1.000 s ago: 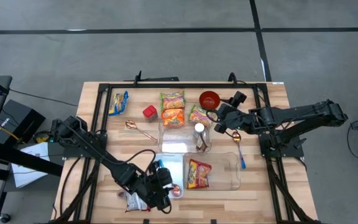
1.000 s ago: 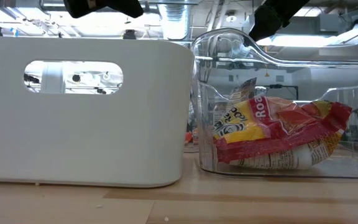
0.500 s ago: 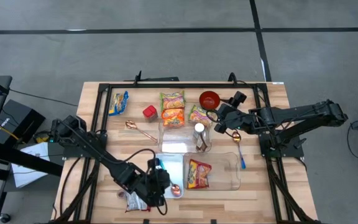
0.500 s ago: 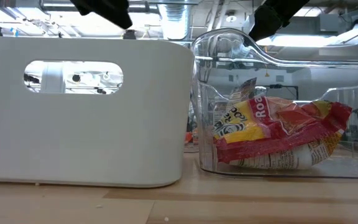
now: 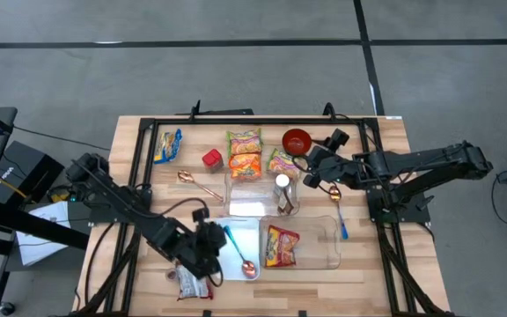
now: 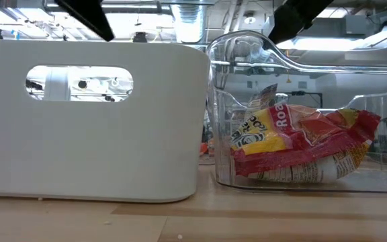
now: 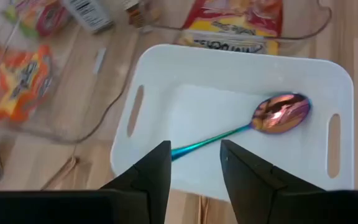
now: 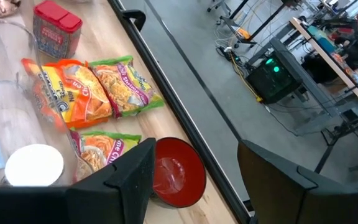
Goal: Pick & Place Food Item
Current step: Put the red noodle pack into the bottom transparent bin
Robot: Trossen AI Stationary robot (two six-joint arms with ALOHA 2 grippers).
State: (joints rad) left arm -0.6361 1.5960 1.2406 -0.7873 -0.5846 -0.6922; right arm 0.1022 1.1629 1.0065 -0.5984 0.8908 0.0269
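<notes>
My left gripper (image 5: 211, 251) (image 7: 194, 149) hovers open over the left rim of the white bin (image 5: 229, 264) (image 7: 148, 68) with nothing between its fingers. An iridescent spoon (image 7: 260, 121) lies flat on the bin's floor. A red-and-yellow noodle packet (image 5: 282, 246) (image 6: 301, 144) rests in the clear container (image 5: 324, 231) beside the bin. Three more noodle packets (image 5: 245, 151) (image 8: 86, 93) lie at the far middle of the table. My right gripper (image 5: 308, 167) (image 8: 196, 146) waits open above the red bowl (image 5: 296, 139) (image 8: 176, 174).
A blue-and-yellow packet (image 5: 167, 145) and a red can (image 5: 211, 158) lie at the far left. A white-lidded jar (image 5: 282, 185), a copper spoon (image 5: 199, 183) and a blue spoon (image 5: 340, 220) lie mid-table. Another packet (image 5: 187, 283) lies by the near edge. Black rails (image 5: 139, 176) frame the table.
My left gripper has drawn back from over the white bin toward the table's left edge, rolling about its own axis as it went. Its fingers have stayed open. The spoon has stayed in the bin.
</notes>
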